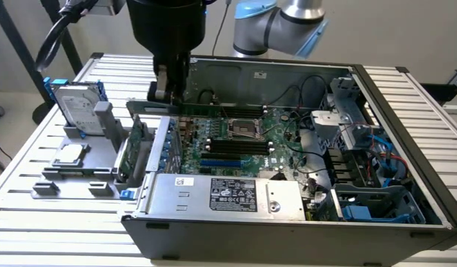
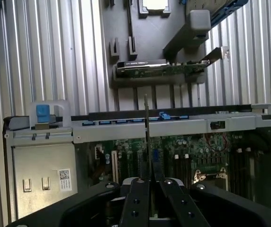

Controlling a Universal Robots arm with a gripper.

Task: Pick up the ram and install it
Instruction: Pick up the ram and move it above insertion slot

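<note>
My gripper (image 1: 168, 95) hangs over the open computer case, near its wall on the exterior view's left, and is shut on the ram (image 1: 221, 109). The ram is a long, thin green stick held level above the motherboard (image 1: 284, 130). In the wrist view the ram (image 2: 146, 124) shows edge-on as a thin vertical line rising from between the two black fingers (image 2: 138, 201) of my gripper (image 2: 150, 194). The long black memory slots (image 1: 236, 147) lie below and further into the case, with nothing in them; they also show in the wrist view (image 2: 183, 163).
A grey fixture (image 1: 79, 175) beside the case holds a hard drive (image 1: 76, 105), a processor (image 1: 70, 153) and a green expansion card (image 1: 132, 150) (image 2: 161, 68). The power supply (image 1: 228, 194) sits at the case's front. Drive cages and cables (image 1: 362, 139) crowd the exterior view's right.
</note>
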